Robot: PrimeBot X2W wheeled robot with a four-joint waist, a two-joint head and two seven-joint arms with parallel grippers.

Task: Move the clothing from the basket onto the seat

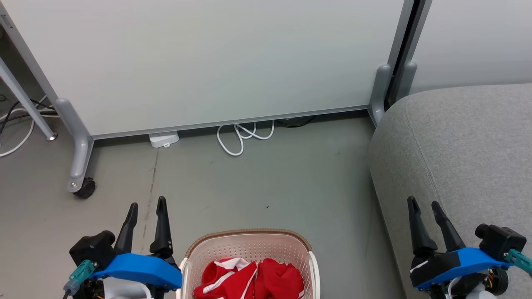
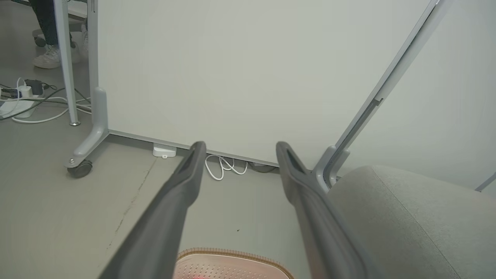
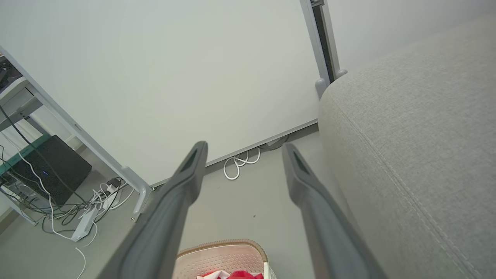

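L gripper (image 1: pixel 147 202) sits low on the left in the head view, fingers spread & holding nothing, hanging over bare floor (image 1: pixel 270 187) just left of the basket (image 1: pixel 249 231). R gripper (image 1: pixel 423 201) is low on the right, fingers also apart & empty, seen against the near side of the seat (image 1: pixel 465 145). Neither one touches anything.

Btwn the two arms, at the bottom edge, is the basket: cream perforated walls w/ a brown woven-look rim, standing on the floor. Inside it lies the clothing (image 1: pixel 253 278), a bright red heap. The left piece has white stripes, the right piece is plain red.

The seat is a big grey upholstered cushion w/ a rounded corner & a stitched seam. It's right of the basket, w/ a strip of floor btwn them.

L wrist view: the far rim of the basket shows low btwn the open fingers, seat corner at right. R wrist view: basket rim & a bit of red at the bottom, seat along the right.

Further out stands a white partition panel (image 1: pixel 208 62) on grey legs, w/ a caster (image 1: pixel 86 187) at left. A looped white cable (image 1: pixel 243 137) & a small white box (image 1: pixel 163 139) lie under its lower edge. Top left in the L wrist view, a person's white shoe (image 2: pixel 48 58) shows past the panel.
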